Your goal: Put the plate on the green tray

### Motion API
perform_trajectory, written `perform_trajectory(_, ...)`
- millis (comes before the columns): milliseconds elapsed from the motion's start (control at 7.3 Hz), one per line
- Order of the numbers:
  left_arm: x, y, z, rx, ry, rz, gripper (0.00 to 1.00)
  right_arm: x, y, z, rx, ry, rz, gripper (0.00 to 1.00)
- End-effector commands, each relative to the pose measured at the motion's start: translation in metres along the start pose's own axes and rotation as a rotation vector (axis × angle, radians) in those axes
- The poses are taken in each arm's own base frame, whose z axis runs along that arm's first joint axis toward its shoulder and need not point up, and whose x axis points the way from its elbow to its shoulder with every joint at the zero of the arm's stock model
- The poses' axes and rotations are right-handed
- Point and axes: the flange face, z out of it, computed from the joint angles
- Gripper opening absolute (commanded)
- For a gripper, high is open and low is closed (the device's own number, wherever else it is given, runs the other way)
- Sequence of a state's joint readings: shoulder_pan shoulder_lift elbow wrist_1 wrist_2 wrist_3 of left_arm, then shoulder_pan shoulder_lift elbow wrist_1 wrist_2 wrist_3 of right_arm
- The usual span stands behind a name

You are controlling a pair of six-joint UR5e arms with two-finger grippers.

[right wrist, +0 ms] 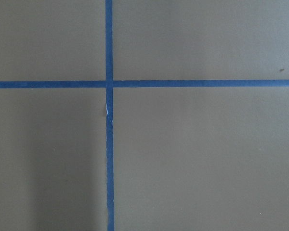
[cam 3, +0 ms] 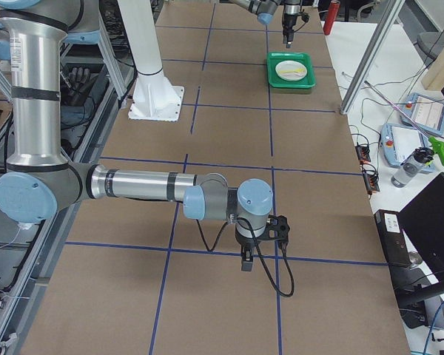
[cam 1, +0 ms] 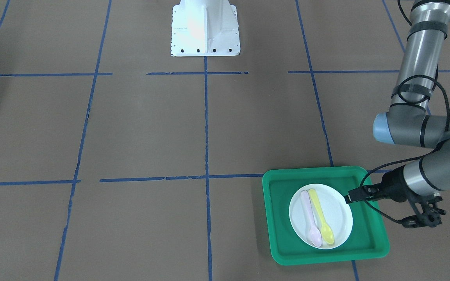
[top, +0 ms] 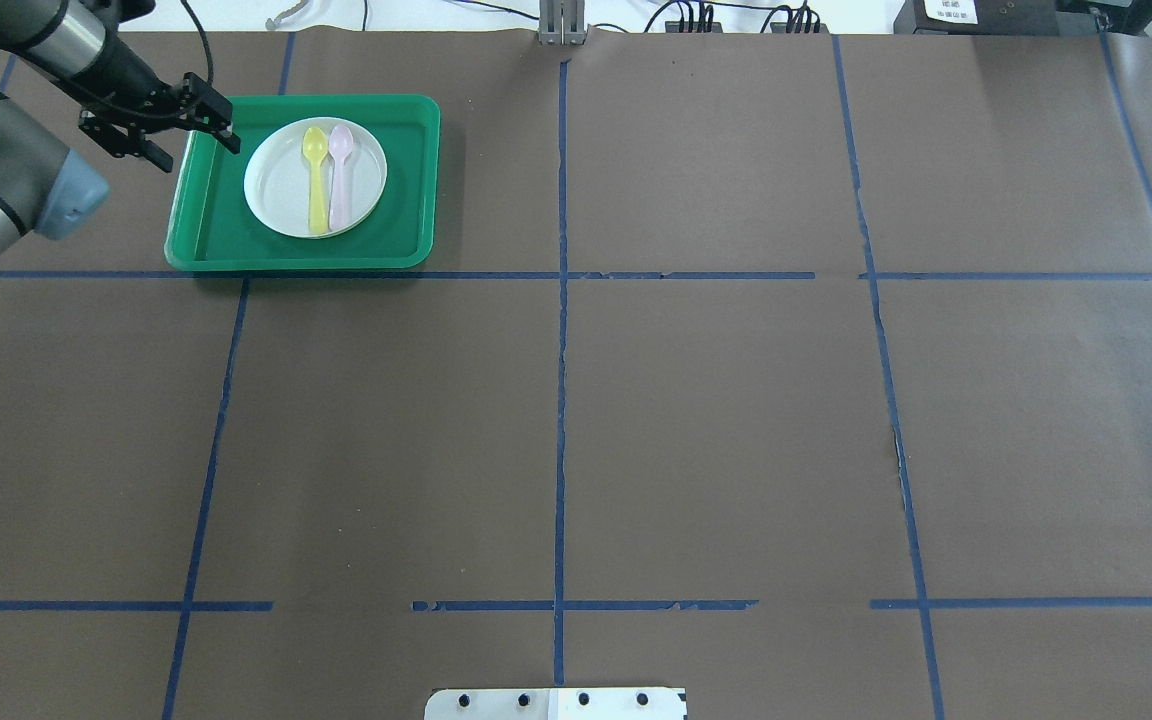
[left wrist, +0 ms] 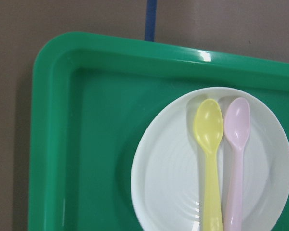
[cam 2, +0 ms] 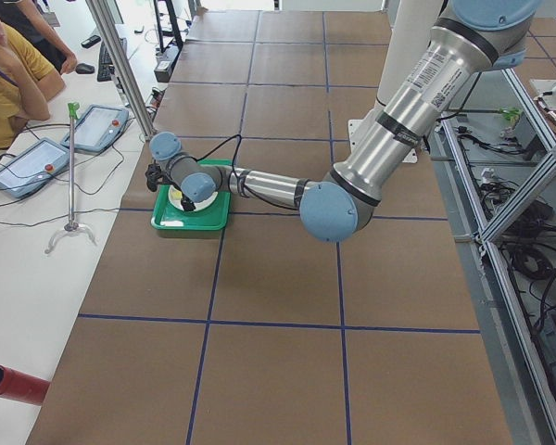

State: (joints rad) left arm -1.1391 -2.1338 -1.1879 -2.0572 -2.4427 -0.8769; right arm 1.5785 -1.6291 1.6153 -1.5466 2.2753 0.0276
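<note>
On green tray [cam 1: 280, 218]: plate [cam 1: 339, 215], carrying yellow spoon [cam 1: 320, 214] beside pink spoon [cam 1: 309, 215].

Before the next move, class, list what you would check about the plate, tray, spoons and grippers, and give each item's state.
1. Plate lying flat inside the tray: ok.
2. Yellow spoon and pink spoon both on the plate: ok.
3. Left gripper open, holding nothing: ok.
4. Its fingertip clear of the plate's rim: ok.
5. Right gripper far from the tray: ok.
6. Right gripper open or shut: cannot tell.
</note>
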Motion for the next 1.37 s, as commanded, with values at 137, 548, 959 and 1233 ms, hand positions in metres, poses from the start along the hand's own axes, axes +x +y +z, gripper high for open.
perform_trajectory(137,-0.061,0.060,-0.109,0.012,-0.098,0.100,1.00,0.000,0.000,0.000,0.000,0.000,0.000,1.00)
perform_trajectory(548,-0.213,0.158,-0.174,-0.005,-0.293,0.254,1.00,0.000,0.000,0.000,0.000,0.000,0.000,1.00)
perform_trajectory(959,-0.323,0.212,-0.206,-0.023,-0.311,0.276,1.00,0.000,0.000,0.000,-0.001,0.000,0.001,1.00)
perform_trajectory(1233,-0.339,0.225,-0.198,-0.047,-0.299,0.237,1.00,0.000,0.000,0.000,0.000,0.000,0.000,1.00)
